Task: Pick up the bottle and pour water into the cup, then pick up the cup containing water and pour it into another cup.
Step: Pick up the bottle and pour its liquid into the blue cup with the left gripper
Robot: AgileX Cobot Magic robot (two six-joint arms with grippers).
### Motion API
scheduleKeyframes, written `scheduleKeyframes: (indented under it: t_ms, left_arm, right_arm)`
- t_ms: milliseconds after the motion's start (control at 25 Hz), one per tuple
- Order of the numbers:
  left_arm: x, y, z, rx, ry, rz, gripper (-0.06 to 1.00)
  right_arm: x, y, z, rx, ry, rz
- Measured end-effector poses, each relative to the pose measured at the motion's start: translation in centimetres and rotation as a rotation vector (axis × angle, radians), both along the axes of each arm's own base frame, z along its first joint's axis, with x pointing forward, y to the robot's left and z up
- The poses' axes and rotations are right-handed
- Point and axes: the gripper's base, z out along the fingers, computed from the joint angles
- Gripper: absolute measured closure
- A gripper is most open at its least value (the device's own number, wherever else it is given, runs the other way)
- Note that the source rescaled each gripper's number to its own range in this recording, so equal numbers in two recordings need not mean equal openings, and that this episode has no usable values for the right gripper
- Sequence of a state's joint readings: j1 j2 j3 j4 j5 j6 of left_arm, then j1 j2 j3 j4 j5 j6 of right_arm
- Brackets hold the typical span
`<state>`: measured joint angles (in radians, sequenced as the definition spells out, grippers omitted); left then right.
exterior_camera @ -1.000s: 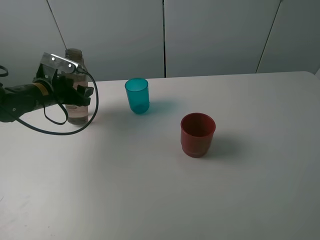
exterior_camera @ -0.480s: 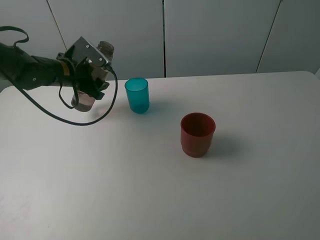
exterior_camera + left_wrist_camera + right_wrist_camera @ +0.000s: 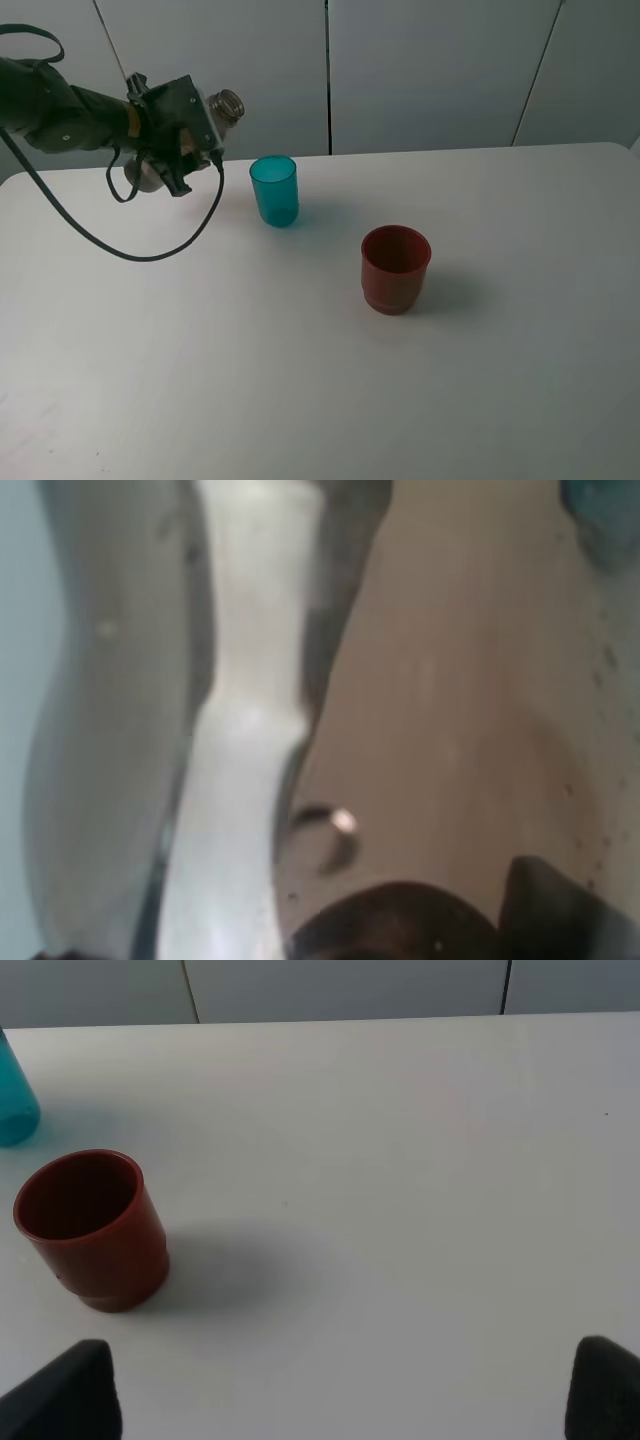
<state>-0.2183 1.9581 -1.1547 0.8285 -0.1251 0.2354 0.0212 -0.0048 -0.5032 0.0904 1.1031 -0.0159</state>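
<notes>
My left gripper [image 3: 176, 134] is shut on the clear brownish bottle [image 3: 225, 104] and holds it in the air, tilted far over. Its open neck points right, up and to the left of the teal cup [image 3: 274, 190]. No water shows leaving the neck. The left wrist view is filled by the blurred bottle [image 3: 240, 730], with a bit of the teal cup [image 3: 605, 515] at one corner. The red cup [image 3: 395, 268] stands upright to the right of the teal one and looks empty [image 3: 90, 1225]. My right gripper [image 3: 340, 1400] is open, back from the red cup.
The white table [image 3: 330, 400] runs back to a grey panelled wall. A black cable [image 3: 130, 250] hangs in a loop from the left arm over the table's left part. The teal cup's edge [image 3: 12, 1100] shows in the right wrist view.
My left gripper has lifted the bottle off the table, carried it up and right, and tipped it from upright to steeply tilted with the neck toward the teal cup. Both cups have stayed put.
</notes>
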Motion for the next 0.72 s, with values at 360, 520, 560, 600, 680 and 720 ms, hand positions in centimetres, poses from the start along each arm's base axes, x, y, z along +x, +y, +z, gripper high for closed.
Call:
scheduleKeyframes:
  t_ms: [360, 520, 560, 600, 680, 720]
  left_arm:
    - [0.0, -0.3, -0.9, 0.113, 0.001, -0.09, 0.91]
    - [0.3, -0.7, -1.4, 0.165, -0.005, -0.136, 0.91]
    - [0.5, -0.8, -1.1, 0.169, -0.018, -0.142, 0.91]
    - [0.7, -1.0, -0.8, 0.17, -0.029, -0.146, 0.91]
    - [1.3, -1.2, -0.3, 0.174, -0.049, -0.145, 0.91]
    - [1.6, -1.3, -0.1, 0.175, -0.06, -0.146, 0.91]
  right_arm:
    - [0.0, 0.0, 0.0, 0.0, 0.0, 0.0]
    - [0.0, 0.0, 0.0, 0.0, 0.0, 0.0]
    - [0.0, 0.0, 0.0, 0.0, 0.0, 0.0]
    - [0.0, 0.0, 0.0, 0.0, 0.0, 0.0]
    - [0.0, 0.0, 0.0, 0.0, 0.0, 0.0]
    - [0.0, 0.0, 0.0, 0.0, 0.0, 0.0]
